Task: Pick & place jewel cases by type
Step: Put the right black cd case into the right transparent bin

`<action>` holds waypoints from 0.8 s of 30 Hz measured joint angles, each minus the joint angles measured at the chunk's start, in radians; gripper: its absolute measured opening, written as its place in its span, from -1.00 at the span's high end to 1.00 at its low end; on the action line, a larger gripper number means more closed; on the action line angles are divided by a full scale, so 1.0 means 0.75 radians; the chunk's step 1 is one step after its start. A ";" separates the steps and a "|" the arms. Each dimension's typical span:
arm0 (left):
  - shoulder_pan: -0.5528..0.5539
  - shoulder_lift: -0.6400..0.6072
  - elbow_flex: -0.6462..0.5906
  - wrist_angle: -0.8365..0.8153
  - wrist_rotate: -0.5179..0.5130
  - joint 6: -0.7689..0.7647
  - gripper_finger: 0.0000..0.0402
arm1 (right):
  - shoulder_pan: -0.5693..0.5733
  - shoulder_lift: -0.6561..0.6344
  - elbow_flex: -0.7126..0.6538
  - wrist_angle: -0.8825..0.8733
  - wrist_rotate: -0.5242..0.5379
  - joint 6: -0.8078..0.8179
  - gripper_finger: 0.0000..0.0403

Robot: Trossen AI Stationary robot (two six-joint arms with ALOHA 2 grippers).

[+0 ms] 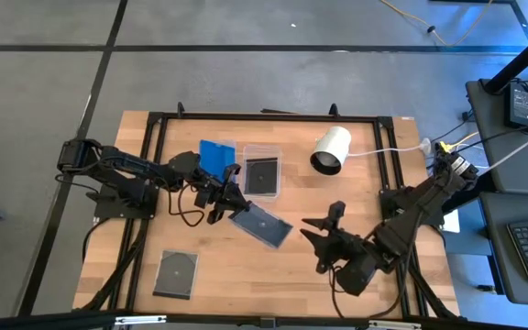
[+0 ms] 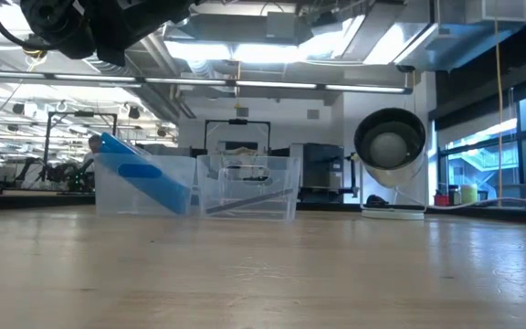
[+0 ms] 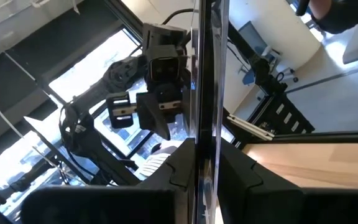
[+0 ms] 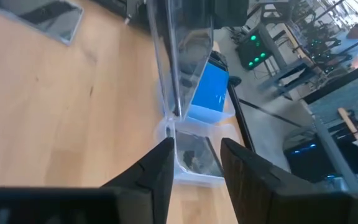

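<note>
My left gripper (image 1: 230,203) is shut on a translucent blue jewel case (image 1: 262,225) over the middle of the table. In the left wrist view that case (image 3: 205,93) appears edge-on between my fingers. Another blue case (image 1: 216,155) leans in the left clear tub (image 2: 144,185). A dark case (image 1: 262,174) lies in the right tub (image 2: 249,187). One more dark case (image 1: 176,273) lies flat on the table near the near-left corner. My right gripper (image 1: 324,225) hangs open, right of the held case and touching nothing. My left gripper pinches the blue case between its two fingers at the edge nearest the left side (image 1: 238,214), coming level from the table's left. The case (image 3: 205,143) lies nearly flat between the fingers and reaches out past them toward the right. None of it shows on the tabletop in the low view.
A white cylinder with a dark end (image 1: 331,149) lies right of the tubs near the far edge, with a cable running right. A black frame (image 1: 264,116) borders the wooden table. Bare wood lies between the tubs and the near edge.
</note>
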 joint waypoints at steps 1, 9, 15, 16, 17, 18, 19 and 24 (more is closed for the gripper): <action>0.000 0.000 0.000 0.000 0.000 0.000 0.82 | 0.002 0.000 0.000 0.012 0.000 0.010 0.33; 0.000 -0.001 0.000 0.001 -0.002 0.001 0.80 | -0.018 0.023 -0.002 0.114 -0.001 -0.025 0.33; 0.000 -0.001 0.000 0.000 -0.004 0.001 0.81 | -0.030 0.056 -0.002 0.189 0.000 -0.107 0.33; 0.000 -0.001 0.000 0.001 -0.007 0.001 0.80 | -0.035 0.060 -0.002 0.199 0.000 -0.116 0.33; -0.001 -0.001 0.000 0.001 -0.010 0.001 0.79 | -0.041 0.065 -0.002 0.210 0.001 -0.126 0.33; -0.001 -0.001 0.000 0.001 -0.012 0.001 0.78 | -0.047 0.070 -0.002 0.216 0.001 -0.140 0.33; -0.001 -0.001 0.000 0.000 -0.013 0.001 0.78 | -0.051 0.074 -0.002 0.222 0.001 -0.144 0.33; -0.001 -0.001 0.000 0.001 -0.013 0.001 0.81 | -0.071 0.081 -0.002 0.250 0.001 -0.146 0.33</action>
